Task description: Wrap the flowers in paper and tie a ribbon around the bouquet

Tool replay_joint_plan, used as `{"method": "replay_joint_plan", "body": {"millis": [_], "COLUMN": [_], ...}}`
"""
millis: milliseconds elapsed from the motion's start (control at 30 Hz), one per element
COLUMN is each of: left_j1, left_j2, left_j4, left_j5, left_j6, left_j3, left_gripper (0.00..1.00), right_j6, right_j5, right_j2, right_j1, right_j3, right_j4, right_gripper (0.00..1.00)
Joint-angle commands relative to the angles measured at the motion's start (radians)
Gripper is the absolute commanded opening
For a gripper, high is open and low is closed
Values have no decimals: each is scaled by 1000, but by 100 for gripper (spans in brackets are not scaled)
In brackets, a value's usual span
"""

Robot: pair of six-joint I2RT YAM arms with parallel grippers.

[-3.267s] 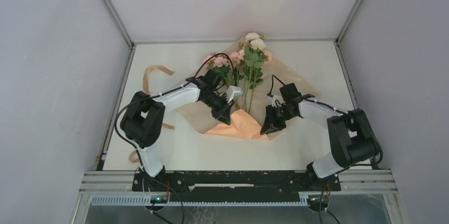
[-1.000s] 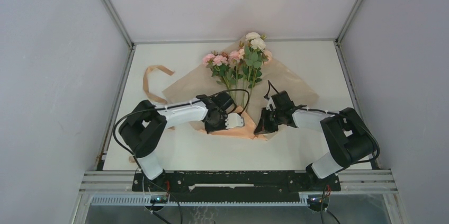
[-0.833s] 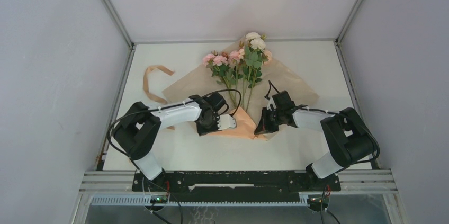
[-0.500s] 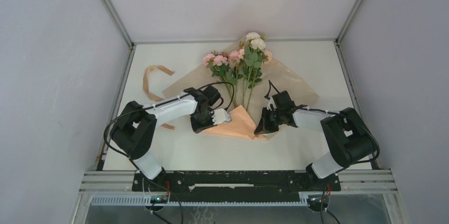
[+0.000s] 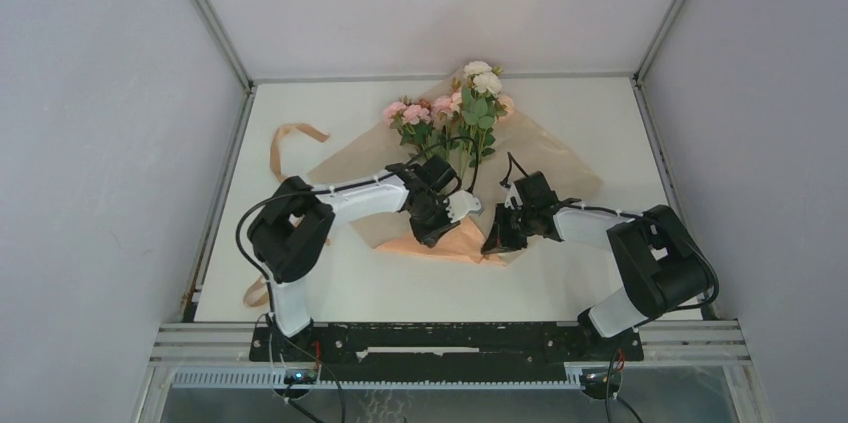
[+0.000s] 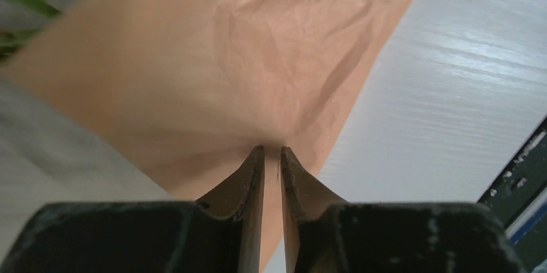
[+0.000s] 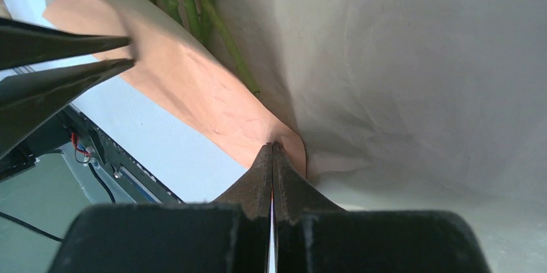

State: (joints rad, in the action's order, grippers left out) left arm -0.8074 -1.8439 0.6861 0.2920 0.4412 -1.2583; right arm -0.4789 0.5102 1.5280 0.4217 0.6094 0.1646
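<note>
Both left hand [image 6: 271, 149] and right hand [image 7: 271, 144] touch the folded paper [image 6: 213, 66].

white table [image 5: 330, 293] inside pale grey walls [image 5: 100, 143], black rail [image 5: 450, 340] at its near edge

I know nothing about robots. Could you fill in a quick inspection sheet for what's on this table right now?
Surface: white table, flat.
Job's things: paper spread pale side up, near corner folded over showing orange; flowers lying on it, stems toward the arms; ribbon loose on the table left of the paper, untied.
Clutter: nothing seen.
Grippers: left pincer nearly closed, tips at the orange fold, grip unclear; right pincer shut on the paper at that fold.
Cables: black cables loop above both wrists.
Surroundings: plain grey walls; metal rail at the near edge.
</note>
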Motion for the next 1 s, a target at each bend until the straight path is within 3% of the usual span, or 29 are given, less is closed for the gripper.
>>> {"method": "replay_joint_plan", "body": {"millis": [0,167,300,400,533,733,967], "left_j1": [17,23,30,41,60,79,80], "left_j2": [-34,-35,-22,-18,-24,-21,-25], "left_j4": [-82,-89,-87,-85,-75,-75,-71], "left_j5": [22,50,70,83,91,86,88], "left_j6": [-80,-83,-84,-97,-114,-112,-110], "left_j3": [44,71,75,72,62,66,66], "left_gripper": [20,20,20,20,20,20,20], "right_j6": [27,62,-48,-118,-148,-96,-94], "right_j5": [-23,13,29,0,-36,-125,-176], "right_j2": [-34,-96,-168,-132,-32,19,-146], "right_j1": [9,21,79,151,135,110,13], "right_j3": [0,51,40,44,48,38,-92], "right_j4": [48,112,11,-86,-123,-8,96], "right_gripper": [0,0,0,0,0,0,0]}}
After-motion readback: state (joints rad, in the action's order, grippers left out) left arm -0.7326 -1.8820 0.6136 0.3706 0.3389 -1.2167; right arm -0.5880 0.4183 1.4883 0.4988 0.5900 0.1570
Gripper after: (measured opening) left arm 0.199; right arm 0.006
